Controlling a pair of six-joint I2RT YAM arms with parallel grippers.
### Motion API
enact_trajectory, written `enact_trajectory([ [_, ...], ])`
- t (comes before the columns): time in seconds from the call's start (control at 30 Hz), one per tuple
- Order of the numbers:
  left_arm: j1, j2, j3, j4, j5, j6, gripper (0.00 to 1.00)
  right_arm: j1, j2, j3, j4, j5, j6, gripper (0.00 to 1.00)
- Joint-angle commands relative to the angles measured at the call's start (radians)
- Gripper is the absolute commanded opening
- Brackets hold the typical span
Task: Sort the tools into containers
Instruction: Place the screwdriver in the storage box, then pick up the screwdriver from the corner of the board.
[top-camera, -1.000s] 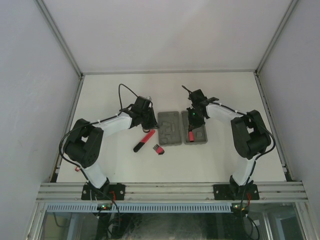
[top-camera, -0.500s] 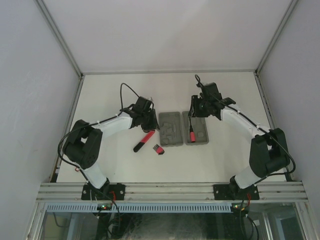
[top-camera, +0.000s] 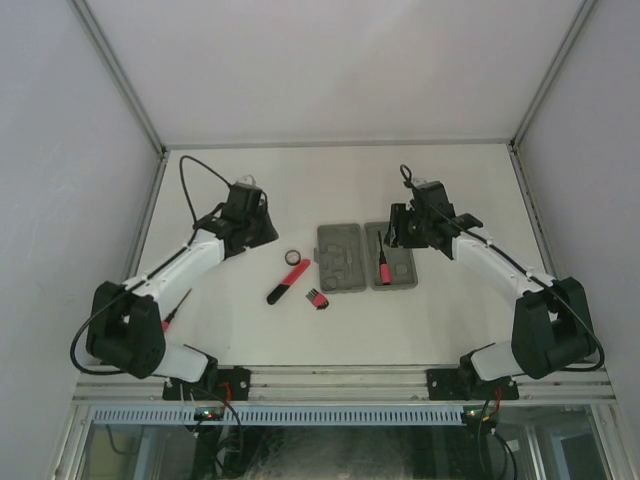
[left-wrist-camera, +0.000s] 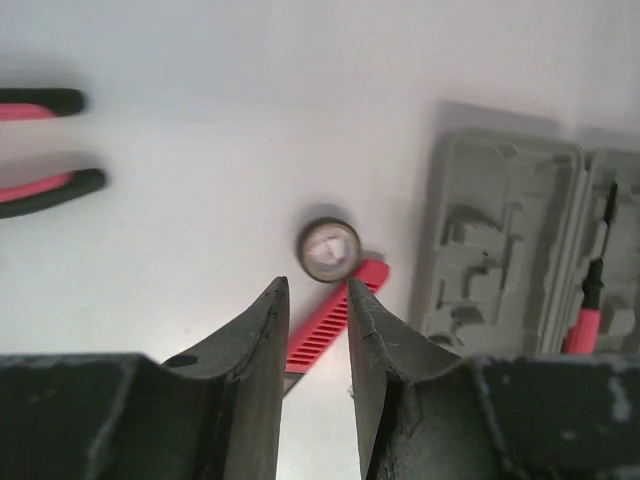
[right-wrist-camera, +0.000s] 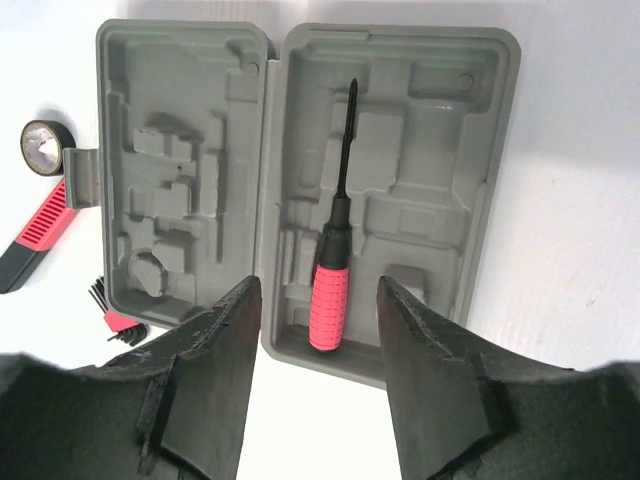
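The grey tool case lies open, with its left half (top-camera: 339, 257) (right-wrist-camera: 180, 160) (left-wrist-camera: 495, 240) and right half (top-camera: 393, 262) (right-wrist-camera: 440, 170) side by side. A red-handled screwdriver (right-wrist-camera: 332, 285) (top-camera: 384, 265) rests in the right half. My right gripper (right-wrist-camera: 318, 290) (top-camera: 397, 232) hovers open above its handle, holding nothing. A small black ring (left-wrist-camera: 328, 250) (top-camera: 293, 257) (right-wrist-camera: 44, 147) lies left of the case, touching the longer red-black tool (top-camera: 285, 282) (left-wrist-camera: 330, 332). The hex key set (top-camera: 316, 297) (right-wrist-camera: 112, 312) sits near it. My left gripper (left-wrist-camera: 315, 300) (top-camera: 258, 228) is narrowly open and empty, back from the ring. Red-handled pliers (left-wrist-camera: 40, 188) lie further left.
A thin red-handled screwdriver (top-camera: 175, 308) lies beside the left arm's lower link. The white table (top-camera: 440, 320) is bounded by a metal frame and grey walls, with a rail along the near edge.
My left gripper opened and drew back to the left, uncovering the ring on the table. My right gripper let go of the screwdriver in the right half and pulled back to the right.
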Motion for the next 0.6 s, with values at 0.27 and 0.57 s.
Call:
enact_trajectory([
  [0.27,0.121,-0.222,-0.117,-0.145,-0.320,-0.101,0.35,-0.015,-0.035,-0.037,0.088,0.001,0.017,0.52],
  [0.57,0.263,-0.286,-0.177,-0.233,-0.376,-0.181,0.41,-0.025,-0.008,-0.038,0.098,-0.035,0.023,0.51],
])
